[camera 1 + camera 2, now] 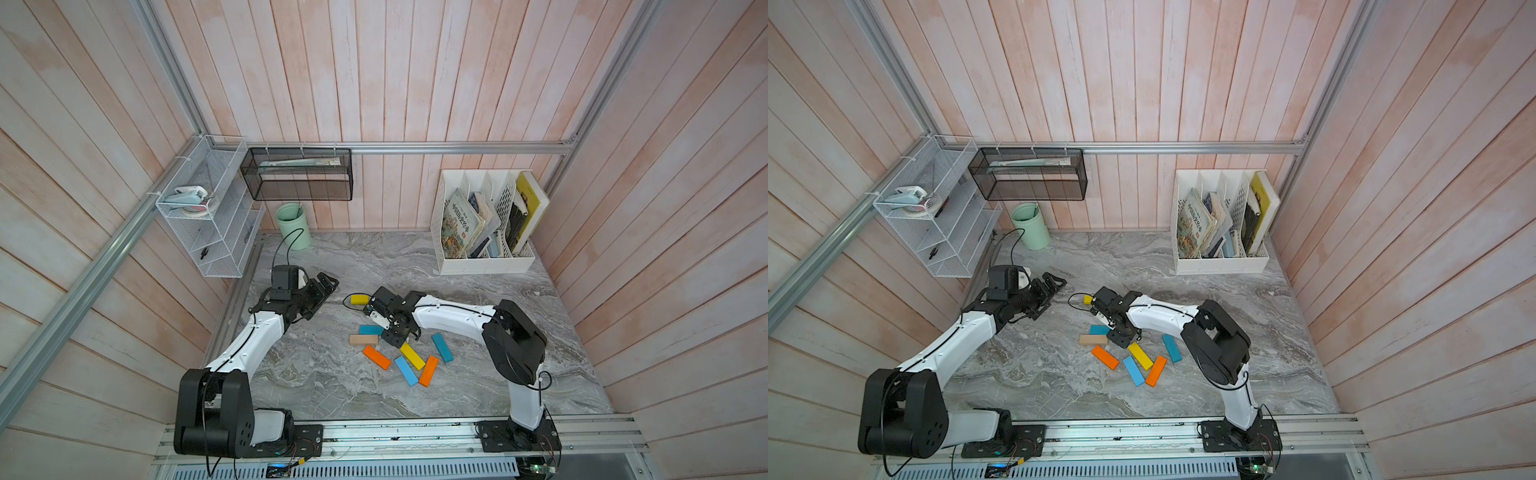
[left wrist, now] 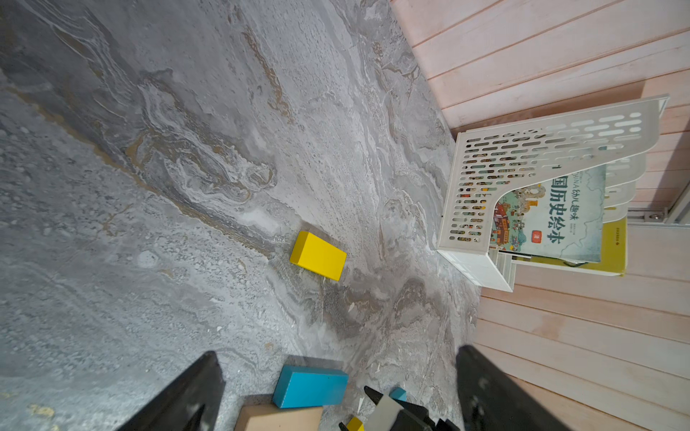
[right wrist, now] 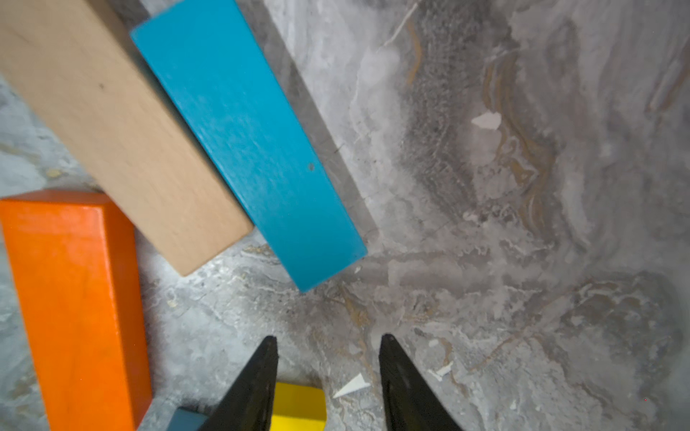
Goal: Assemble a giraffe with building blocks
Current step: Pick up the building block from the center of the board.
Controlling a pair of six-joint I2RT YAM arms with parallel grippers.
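**Containers.** A white wire rack is fixed to the left wall. A white-and-teal device is seen on its top shelf. A black mesh basket is hung on the far wall, with flat pale items lying in its upper part. A green cup is stood at the far left of the table; its contents cannot be made out. A white file holder at the far right is filled with leaning books.

**Blocks.** Eight building blocks are counted, all small, flat, equal in size and lying loose on the table. No giraffe has been formed.
- A far yellow block is set apart from the rest.
- A teal block and a tan block are laid side by side, touching.
- Nearer lie an orange block, a near yellow block, a light blue block and a second orange block.
- A second teal block lies to the right of these.

**Jaws.**
- The right gripper is placed over the far end of the near yellow block, with its jaws apart and clamped on nothing. In the right wrist view that block's end is seen between the fingers, beside one and clear of the other.
- The left gripper is held at the far left with its jaws spread wide and empty. The far yellow block lies to its right, apart from it.
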